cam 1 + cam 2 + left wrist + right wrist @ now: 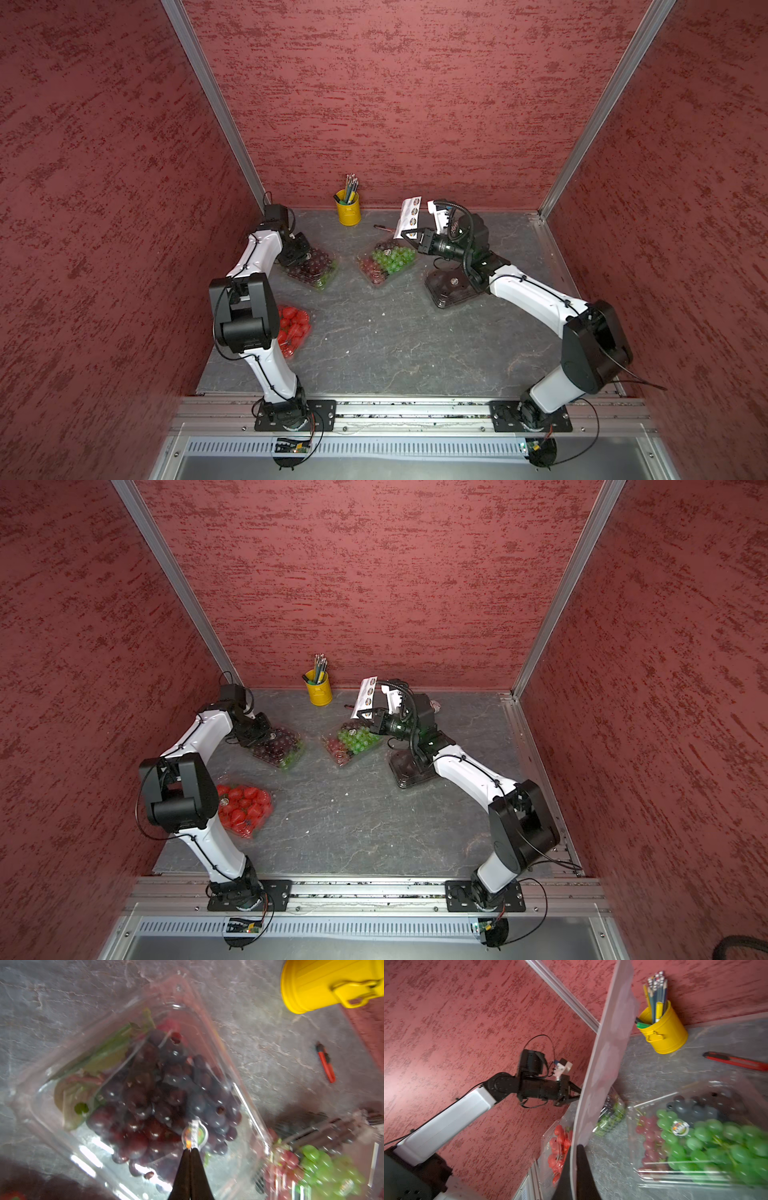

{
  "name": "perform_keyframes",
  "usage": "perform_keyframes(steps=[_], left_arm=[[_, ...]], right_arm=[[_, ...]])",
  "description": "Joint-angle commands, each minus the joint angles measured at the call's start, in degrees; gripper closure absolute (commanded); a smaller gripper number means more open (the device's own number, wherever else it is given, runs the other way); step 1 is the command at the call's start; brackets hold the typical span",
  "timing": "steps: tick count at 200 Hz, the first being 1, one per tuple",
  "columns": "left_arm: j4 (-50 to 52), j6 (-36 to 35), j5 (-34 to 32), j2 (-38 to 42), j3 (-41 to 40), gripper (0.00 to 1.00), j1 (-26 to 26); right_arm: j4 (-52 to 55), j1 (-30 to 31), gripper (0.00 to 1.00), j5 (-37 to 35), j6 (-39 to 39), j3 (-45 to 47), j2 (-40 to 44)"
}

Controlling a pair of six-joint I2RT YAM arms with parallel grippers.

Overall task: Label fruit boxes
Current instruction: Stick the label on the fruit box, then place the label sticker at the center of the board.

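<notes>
We hold our left end effector (190,1149) shut and empty over the round sticker on the dark-grape punnet (145,1095) — our right end effector (574,1147) clamps the sticker sheet (604,1064).

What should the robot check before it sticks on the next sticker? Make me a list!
1. Left gripper pinching the sticker: no.
2. Sticker is on the dark grape box: ok.
3. Sticker touching that box's lid: cannot tell.
4. Sticker flat, not folded: cannot tell.
5. Right gripper holding the sticker sheet up, off the boxes: ok.
6. Green grape box already labelled: ok.
</notes>
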State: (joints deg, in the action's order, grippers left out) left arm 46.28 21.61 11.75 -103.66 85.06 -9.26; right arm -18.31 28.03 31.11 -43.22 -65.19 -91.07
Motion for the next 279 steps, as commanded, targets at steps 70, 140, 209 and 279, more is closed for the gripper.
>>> perform_keyframes(steps=[70,140,209,279], left_arm=[[-5.06,0.90,14.52,17.96,-3.49,0.10,10.64],[-6.98,4.18,13.03,26.05,-6.35,0.00,16.10],[-8.12,5.04,8.58,31.53,-11.01,0.00,16.43],[-7.30,4.95,7.94,34.33,-12.83,0.00,15.96]], right_arm=[[-2.55,-14.99,1.00,-2.46,-3.89,13.20,7.51],[-5.14,-31.18,1.00,0.12,-3.44,16.86,2.17],[-7.56,-38.18,1.00,-2.15,-4.99,11.58,-11.94],[-13.60,-41.29,0.98,-1.03,-11.30,12.18,-20.18]])
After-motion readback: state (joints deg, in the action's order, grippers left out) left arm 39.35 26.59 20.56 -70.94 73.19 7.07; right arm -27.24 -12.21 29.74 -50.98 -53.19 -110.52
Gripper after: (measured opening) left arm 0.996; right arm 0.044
